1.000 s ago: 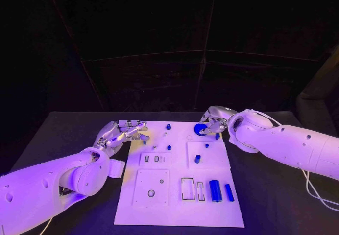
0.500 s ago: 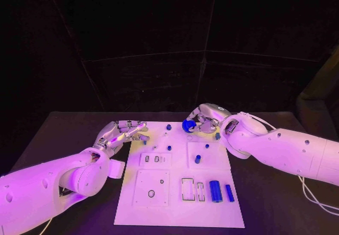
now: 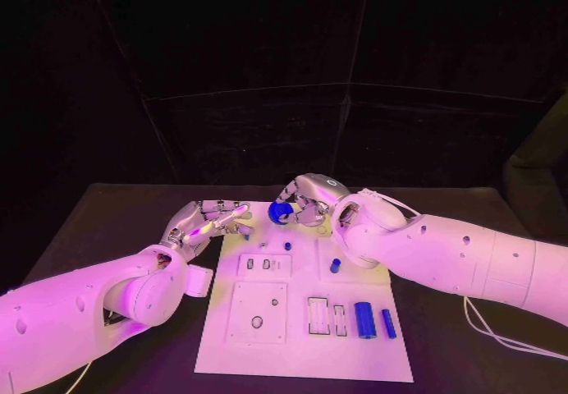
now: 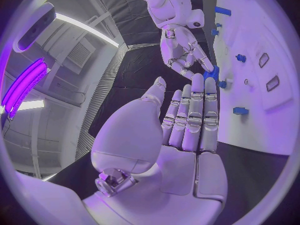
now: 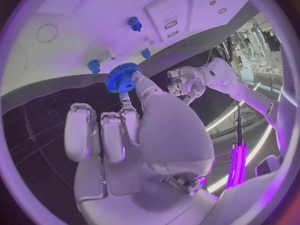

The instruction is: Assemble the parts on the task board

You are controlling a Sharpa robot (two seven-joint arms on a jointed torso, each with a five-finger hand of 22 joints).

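Carrying step, by the look of it: right hand (image 3: 305, 203) pinching a blue gear (image 3: 281, 213) above the far edge of the task board (image 3: 303, 361). Left hand (image 3: 211, 220) open and empty, just beside the board's far left corner. Next, probably lowering the gear squarely onto a peg.

A black table (image 3: 107, 215) carries the white task board (image 3: 296, 349) lying flat at its middle.

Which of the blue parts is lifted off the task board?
The toothed blue gear, pinched by the right hand above the task board. The other blue parts, such as the cylinder, rest on the board.
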